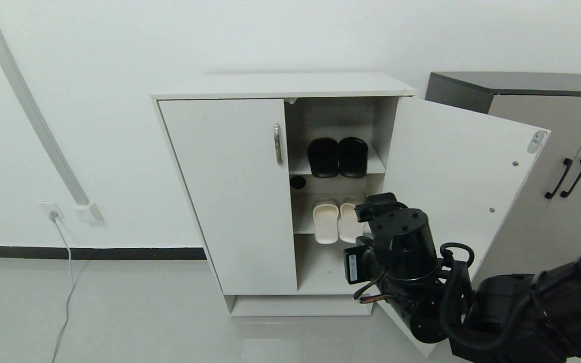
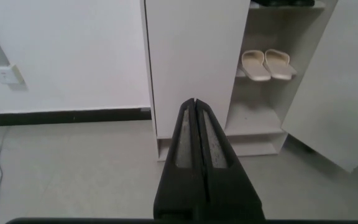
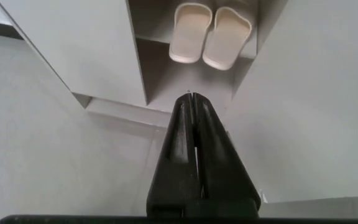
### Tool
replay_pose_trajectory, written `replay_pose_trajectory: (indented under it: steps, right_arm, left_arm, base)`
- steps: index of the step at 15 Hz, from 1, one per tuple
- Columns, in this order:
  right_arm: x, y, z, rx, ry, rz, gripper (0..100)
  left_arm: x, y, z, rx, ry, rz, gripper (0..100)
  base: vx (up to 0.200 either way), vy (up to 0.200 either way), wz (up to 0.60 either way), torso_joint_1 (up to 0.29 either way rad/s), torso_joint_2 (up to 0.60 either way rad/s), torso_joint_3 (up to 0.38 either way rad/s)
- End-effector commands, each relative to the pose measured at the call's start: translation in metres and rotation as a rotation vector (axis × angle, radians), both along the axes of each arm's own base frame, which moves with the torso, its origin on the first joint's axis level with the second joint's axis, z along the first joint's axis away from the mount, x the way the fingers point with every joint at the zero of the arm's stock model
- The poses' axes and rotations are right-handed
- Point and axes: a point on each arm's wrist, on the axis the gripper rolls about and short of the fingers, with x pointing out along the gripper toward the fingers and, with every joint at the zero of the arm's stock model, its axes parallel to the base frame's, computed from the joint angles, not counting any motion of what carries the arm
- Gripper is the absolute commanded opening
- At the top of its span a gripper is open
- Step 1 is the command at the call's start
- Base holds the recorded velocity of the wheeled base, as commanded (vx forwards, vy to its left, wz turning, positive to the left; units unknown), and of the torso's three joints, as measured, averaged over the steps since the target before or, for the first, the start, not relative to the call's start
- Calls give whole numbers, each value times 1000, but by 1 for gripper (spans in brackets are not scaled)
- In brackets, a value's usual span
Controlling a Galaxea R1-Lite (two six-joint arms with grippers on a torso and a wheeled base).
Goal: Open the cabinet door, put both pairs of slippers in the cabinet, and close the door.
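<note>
Head view first: where have the slippers ended up?

Both pairs are inside the cabinet (image 1: 285, 85). The black slippers (image 1: 338, 157) sit side by side on the upper shelf (image 1: 377, 167), and the cream slippers (image 1: 338, 220) are on the middle shelf (image 1: 303, 227) just below, heels outward. I'd guess each pair got its own shelf so nothing is stacked, though the heels stick out a little past the front edge.

And the doors?

The left door (image 1: 230, 191) is closed flat. The right door (image 1: 462, 166) stands swung wide, its inner face towards us. From how things lie, I'd say only the closing is left.

What is the right gripper doing?

In its wrist view the right gripper (image 3: 191, 96) has its fingers pressed together with nothing between them. It points down at the foot of the cabinet, between the open compartment and the swung door. The arm hangs low, in front of that door's inner face. Clenched fingers make a blunt tip, which seems sensible if the door is to be pushed, but that is my reading.

And the other one?

The left gripper (image 2: 194, 101) is clamped on nothing too. It hangs well back over the floor (image 2: 73, 168), facing the left door, probably to keep out of the swing.

Any risk?

The arm is inside the door's arc, and the grey cupboard (image 1: 547, 141) stands close behind the door
</note>
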Motion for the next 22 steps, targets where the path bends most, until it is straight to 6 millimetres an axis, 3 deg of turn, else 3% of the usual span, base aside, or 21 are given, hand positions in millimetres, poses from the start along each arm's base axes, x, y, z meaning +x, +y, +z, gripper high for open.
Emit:
replay_pose_trajectory:
  steps: [1,22]
  right_arm:
    - [0,0,0,2,-1,-1,0]
    - [0,-1,1,1,-3,-2,0]
  left_arm:
    - [0,0,0,0,1,1,0]
    - [0,0,0,1,1,-1,0]
  base:
    - [0,0,0,90,-461,-364]
    - [0,0,0,167,-496,-326]
